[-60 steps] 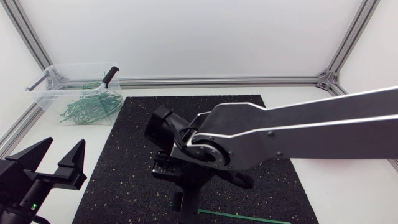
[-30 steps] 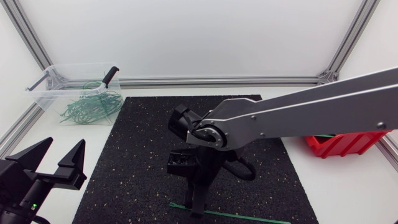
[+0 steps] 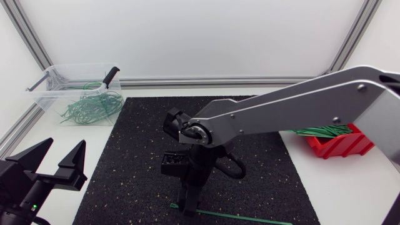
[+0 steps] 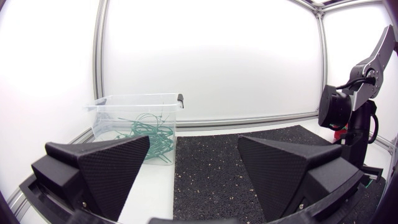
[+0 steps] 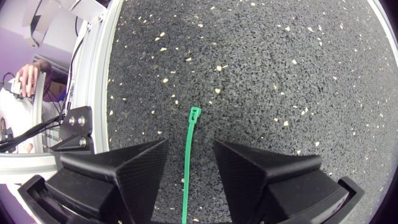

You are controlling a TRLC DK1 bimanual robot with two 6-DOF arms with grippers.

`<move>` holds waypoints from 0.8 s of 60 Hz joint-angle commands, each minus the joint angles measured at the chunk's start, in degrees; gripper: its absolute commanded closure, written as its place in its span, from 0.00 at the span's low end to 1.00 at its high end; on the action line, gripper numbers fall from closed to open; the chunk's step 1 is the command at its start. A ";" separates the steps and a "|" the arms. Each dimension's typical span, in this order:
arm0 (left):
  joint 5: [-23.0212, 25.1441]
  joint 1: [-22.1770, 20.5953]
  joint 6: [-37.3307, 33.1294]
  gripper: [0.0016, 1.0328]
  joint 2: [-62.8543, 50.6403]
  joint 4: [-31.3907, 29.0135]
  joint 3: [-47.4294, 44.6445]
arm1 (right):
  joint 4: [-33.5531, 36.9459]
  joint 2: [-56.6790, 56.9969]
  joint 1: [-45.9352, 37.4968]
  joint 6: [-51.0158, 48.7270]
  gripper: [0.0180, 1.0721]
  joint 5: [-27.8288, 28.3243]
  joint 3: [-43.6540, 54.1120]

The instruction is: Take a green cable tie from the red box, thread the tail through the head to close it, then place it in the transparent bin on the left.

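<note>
The black mat [image 3: 134,128] lies under the right arm [image 3: 294,103], the left gripper [image 4: 193,140] sits wide open beside it — and the right gripper [image 5: 190,144], jaws parted, straddles a green cable tie [image 5: 188,167] lying flat at the mat's front edge, untouched.

In the head view, the red box [image 3: 340,145] is largely covered by the right arm [image 3: 281,112]; only one end of it and some of its green ties [image 3: 322,131] are seen. The fingertips of the right gripper [image 3: 187,209] are in plain view, and a short stretch of the cable tie [image 3: 250,217] near its head is covered by them. In the right wrist view, the tie's tail is cut off between the fingers. The left gripper [image 3: 64,145] is cut off behind its fingers. The tangled ties [image 3: 94,106] in the bin [image 3: 42,97] cannot be counted.
</note>
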State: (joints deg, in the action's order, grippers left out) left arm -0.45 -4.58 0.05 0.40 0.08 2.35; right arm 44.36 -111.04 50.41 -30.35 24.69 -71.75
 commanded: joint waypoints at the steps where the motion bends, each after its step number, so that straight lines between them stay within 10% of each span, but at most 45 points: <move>1: 0.18 -0.17 0.82 0.04 0.21 -1.83 -1.38 | 1.17 -1.72 -0.67 -1.38 0.48 0.71 -1.38; 48: 0.27 -0.34 0.74 0.04 0.30 -2.63 -1.12 | 0.55 -4.36 1.27 -1.56 0.60 1.33 -0.68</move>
State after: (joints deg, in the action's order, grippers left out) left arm -0.45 -4.58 0.05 0.40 -0.08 2.39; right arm 44.91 -113.65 50.57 -30.98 25.50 -72.77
